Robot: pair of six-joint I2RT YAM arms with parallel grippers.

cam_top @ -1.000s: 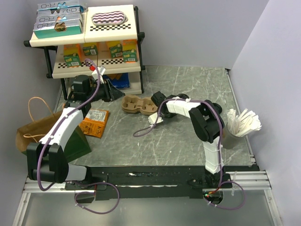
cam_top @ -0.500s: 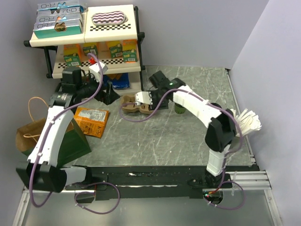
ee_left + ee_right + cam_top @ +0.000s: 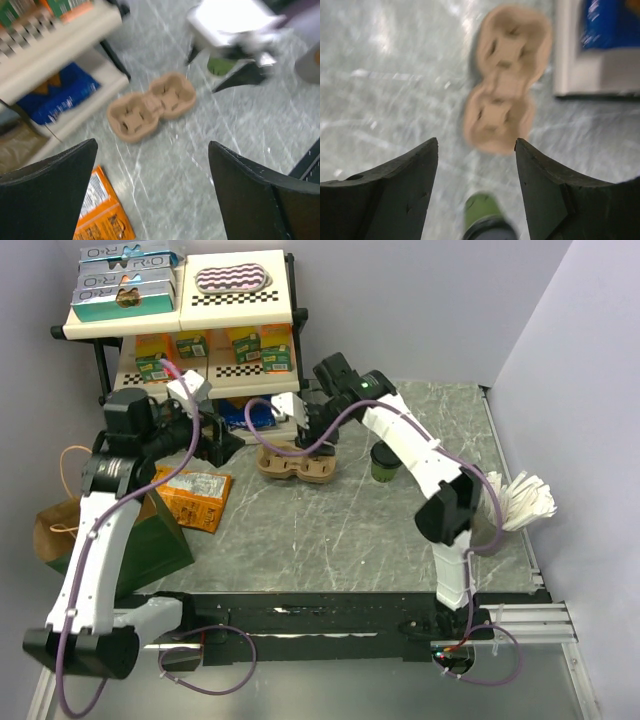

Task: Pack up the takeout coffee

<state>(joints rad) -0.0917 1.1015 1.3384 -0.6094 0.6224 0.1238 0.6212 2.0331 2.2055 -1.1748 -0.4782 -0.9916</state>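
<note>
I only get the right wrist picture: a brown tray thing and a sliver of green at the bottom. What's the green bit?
Observer: A small green cup with a dark lid, upright on the table, right of the brown carrier and apart from it.
Operator: Where's the other arm?
Observer: The left tool hangs open and empty, left of the carrier.
Operator: Anything to pack into?
Observer: A brown paper bag with handles sits at the far left.
</note>
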